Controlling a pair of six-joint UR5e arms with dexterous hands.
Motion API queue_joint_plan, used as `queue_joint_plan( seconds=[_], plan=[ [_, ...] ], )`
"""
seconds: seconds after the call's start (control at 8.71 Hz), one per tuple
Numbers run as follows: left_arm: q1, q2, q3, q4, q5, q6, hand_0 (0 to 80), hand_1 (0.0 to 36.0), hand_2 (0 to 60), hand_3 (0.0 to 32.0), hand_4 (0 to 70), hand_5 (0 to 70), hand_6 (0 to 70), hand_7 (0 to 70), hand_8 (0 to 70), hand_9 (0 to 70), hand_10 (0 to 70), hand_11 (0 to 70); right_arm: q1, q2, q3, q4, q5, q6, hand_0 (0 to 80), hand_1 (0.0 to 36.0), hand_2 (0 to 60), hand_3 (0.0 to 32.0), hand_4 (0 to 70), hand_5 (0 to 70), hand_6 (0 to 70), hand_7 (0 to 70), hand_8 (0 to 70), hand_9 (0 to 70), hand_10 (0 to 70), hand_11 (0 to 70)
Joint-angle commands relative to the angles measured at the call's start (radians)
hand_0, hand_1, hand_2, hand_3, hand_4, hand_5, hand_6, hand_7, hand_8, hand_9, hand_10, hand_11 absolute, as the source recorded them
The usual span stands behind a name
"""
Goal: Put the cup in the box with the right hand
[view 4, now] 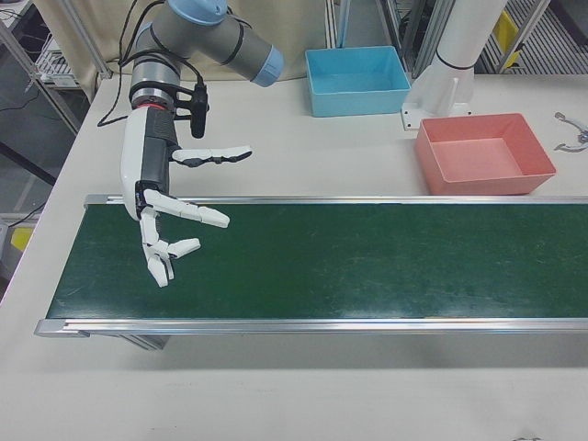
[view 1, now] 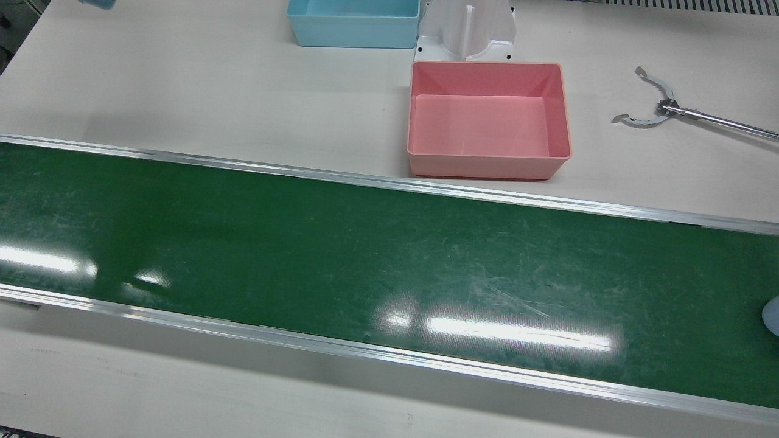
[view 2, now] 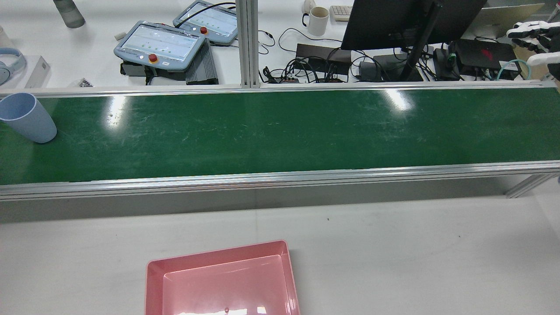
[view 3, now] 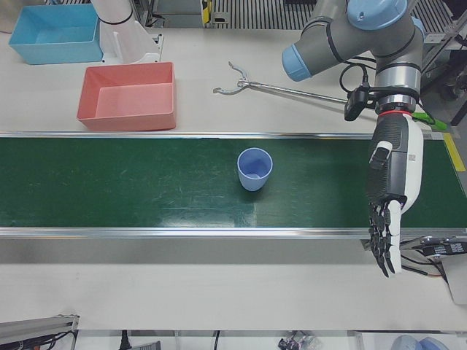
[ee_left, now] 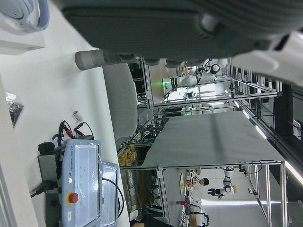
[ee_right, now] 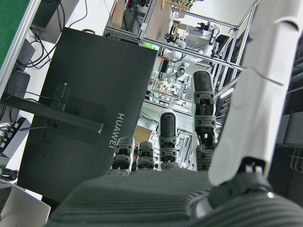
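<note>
Only left-front view shows cup (view 3: 255, 169) whole.

1. The right hand (view 4: 170, 230) hangs down from its arm with its fingers (view 4: 207, 217) spread wide apart. It holds nothing.
2. The thumb sticks out to the side.
3. The left hand (view 3: 385, 237) points straight down with its fingers (view 3: 381, 251) straight and close together. It holds nothing too.
</note>
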Motion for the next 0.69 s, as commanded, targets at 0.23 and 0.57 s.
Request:
queue_joint_plan(
  seconds=[0.23, 0.57],
  plan=[
    [0.000, 0.000, 0.000, 0.000, 0.000, 0.000, 0.0, 0.0, 0.0, 0.0, 0.0, 0.0, 0.0, 0.0, 0.0, 0.0, 0.0, 0.0, 0.000, 0.000, 0.000, 0.000, 0.000, 0.000, 57.2, 12.3, 0.0, 0.0, 44.0, 5.5, 13.0, 55.3, 4.2, 15.1, 9.0, 14.6],
    [0.000, 0.000, 0.000, 0.000, 0.000, 0.000, 0.0, 0.0, 0.0, 0.0, 0.0, 0.0, 0.0, 0.0, 0.0, 0.0, 0.0, 0.0, 0.000, 0.000, 0.000, 0.000, 0.000, 0.000, 57.2, 12.3, 0.0, 0.0, 43.9, 5.5, 12.9, 55.1, 4.1, 14.9, 9.0, 14.7]
  ],
)
